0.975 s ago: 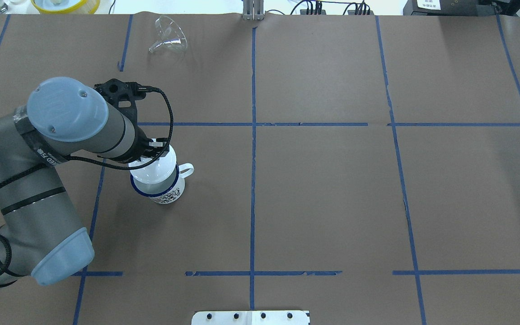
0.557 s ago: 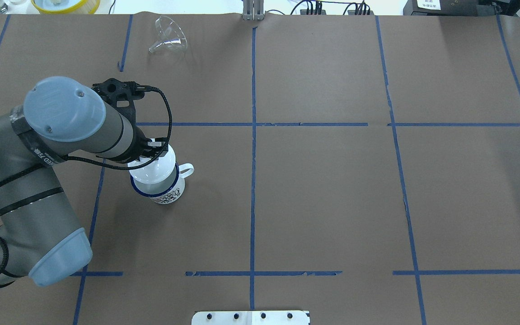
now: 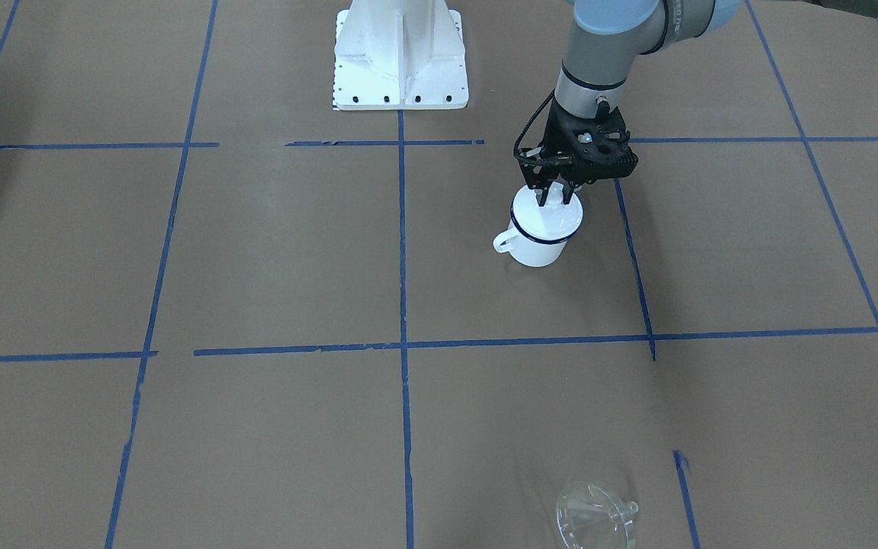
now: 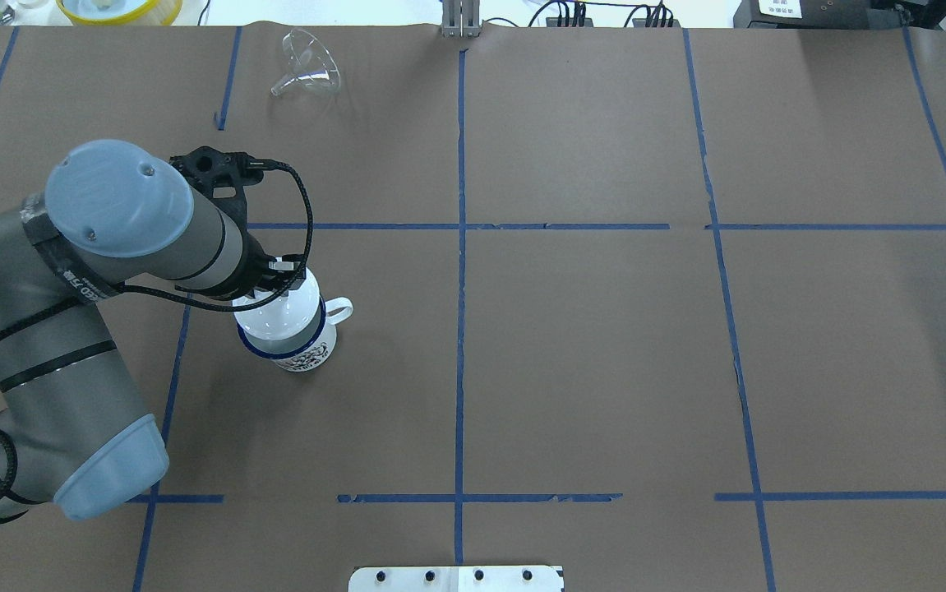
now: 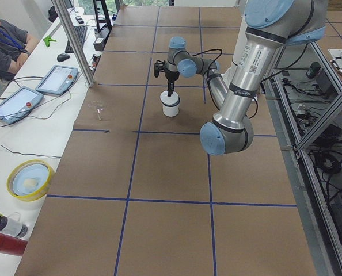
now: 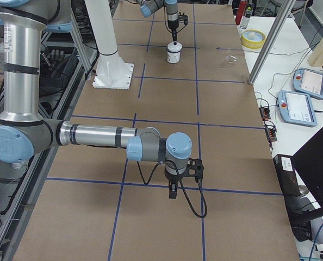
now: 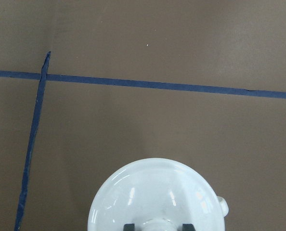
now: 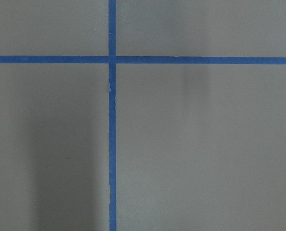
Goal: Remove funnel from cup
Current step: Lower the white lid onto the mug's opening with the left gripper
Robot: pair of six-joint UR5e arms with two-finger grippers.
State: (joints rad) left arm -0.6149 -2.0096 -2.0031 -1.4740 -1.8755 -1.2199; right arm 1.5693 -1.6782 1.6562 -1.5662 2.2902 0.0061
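Observation:
The clear funnel [image 4: 308, 66] lies on its side on the paper near the far edge, well away from the cup; it also shows in the front view [image 3: 595, 515]. The cup [image 4: 304, 353], a white enamel mug with a dark blue rim, stands upright [image 3: 538, 248]. An opaque white lid [image 4: 279, 316] with a knob covers its mouth [image 7: 155, 197]. My left gripper [image 3: 557, 194] points straight down over the lid, fingers close on both sides of the knob [image 7: 157, 226]. My right gripper [image 6: 173, 190] hangs low over bare paper far from the cup; I cannot tell its state.
A yellow-rimmed bowl [image 4: 119, 8] sits beyond the far edge. Blue tape lines [image 4: 460, 226] cross the brown paper. The white robot base plate [image 3: 400, 53] is at the near side. A person [image 5: 4, 46] sits by tablets on the side bench.
The left arm shifted very slightly over the cup and came back. The lid shifted slightly with my left gripper; the cup and the funnel have stayed in place.

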